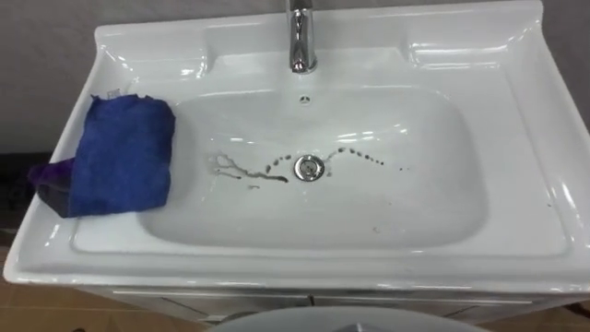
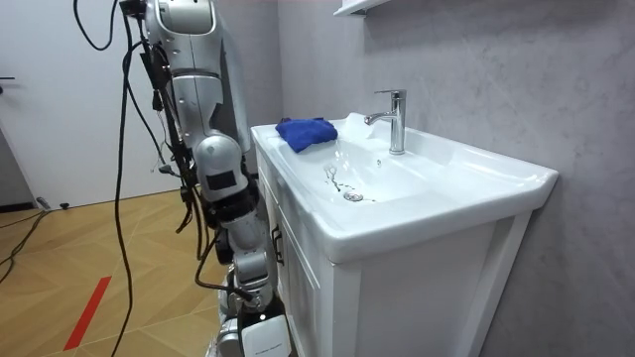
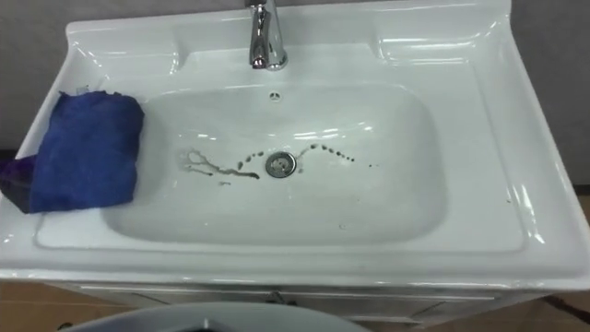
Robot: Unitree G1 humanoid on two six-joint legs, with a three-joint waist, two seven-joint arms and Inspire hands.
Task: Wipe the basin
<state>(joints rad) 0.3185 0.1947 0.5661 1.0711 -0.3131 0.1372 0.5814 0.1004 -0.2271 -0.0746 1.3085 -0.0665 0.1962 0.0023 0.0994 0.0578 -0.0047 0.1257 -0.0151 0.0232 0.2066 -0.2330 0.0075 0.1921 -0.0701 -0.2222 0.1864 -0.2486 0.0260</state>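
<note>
A white basin (image 1: 516,120) lies below me, with a chrome drain (image 1: 309,167) in the middle of its bowl. Dark streaks and spots of dirt (image 1: 241,170) run left and right of the drain. A folded blue cloth (image 1: 124,154) rests on the basin's left rim, partly hanging into the bowl, with something purple (image 1: 48,175) under its left edge. In the room view I stand at the front of the basin cabinet. My right arm hangs down beside the cabinet, with the right hand (image 2: 244,322) low near the cabinet door.
A chrome tap (image 1: 301,37) stands at the middle of the back rim. A grey wall rises behind the basin (image 2: 476,159). The white cabinet (image 2: 327,297) stands on a wooden floor, and a shelf (image 2: 357,6) hangs above.
</note>
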